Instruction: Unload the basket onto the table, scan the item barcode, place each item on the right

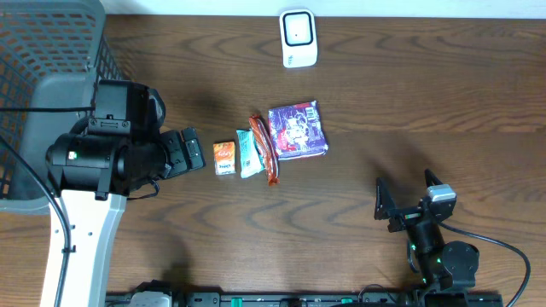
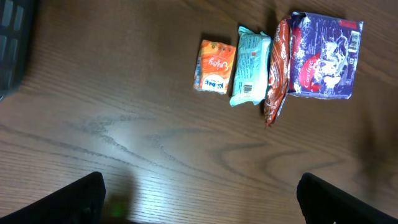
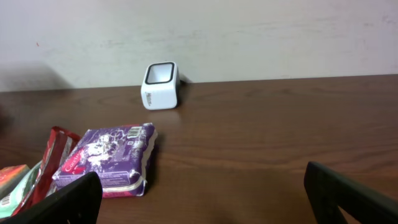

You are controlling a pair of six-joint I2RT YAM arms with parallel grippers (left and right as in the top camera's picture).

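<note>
While both arms' jaws gape empty, an orange packet [image 1: 224,158], teal wrapper [image 1: 248,153], thin red sachet [image 1: 264,152] and glossy purple pouch [image 1: 298,130] lie side by side on the wood-grain table [image 1: 426,102], well apart from the boxy white scanner [image 1: 299,37].

Setting: a robotics lab bench laid out as a mock shop checkout. Evidence: a dark wood-grain surface [image 1: 384,111] against a bare pale wall [image 3: 261,31], with the left arm [image 1: 94,158] and right arm [image 1: 439,256] mounted at its near edge. Checkout props: a white countertop barcode scanner [image 1: 299,38], a grey mesh basket [image 1: 43,43] and a row of snack packets [image 1: 271,147].
</note>
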